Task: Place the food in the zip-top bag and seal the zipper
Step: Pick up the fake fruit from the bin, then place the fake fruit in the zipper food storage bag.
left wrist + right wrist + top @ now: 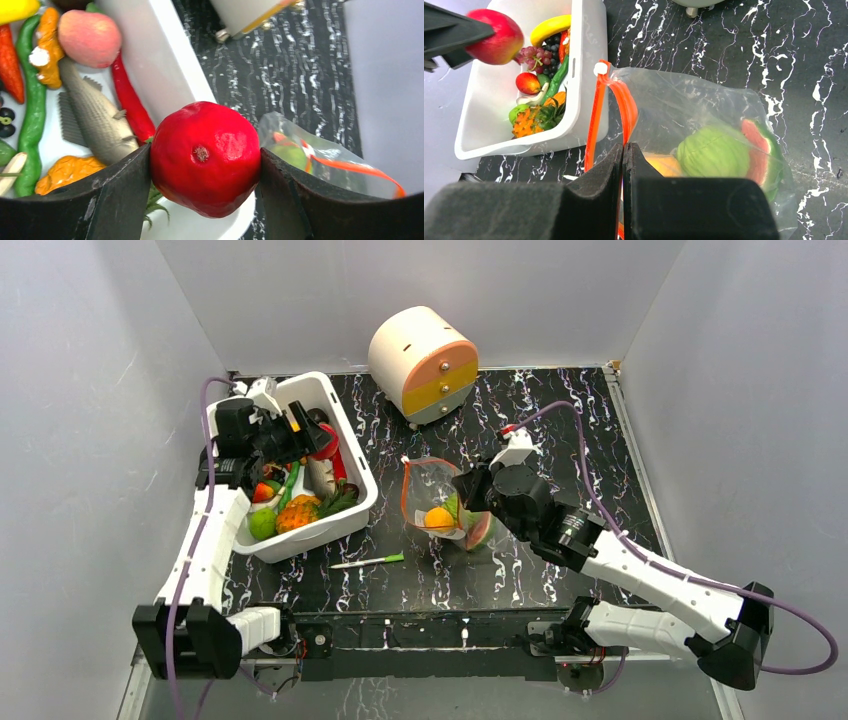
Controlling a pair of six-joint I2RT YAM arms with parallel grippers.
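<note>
The right gripper, jaws pinched fully together on the near rim of the zip-top bag, props its mouth open at mid-table. A green cabbage and a watermelon slice lie inside. Farther left, above the white bin, the left gripper clamps a red fruit between part-spread jaws. It is best carried right, centred over the zipper opening and lowered well inside before release.
</note>
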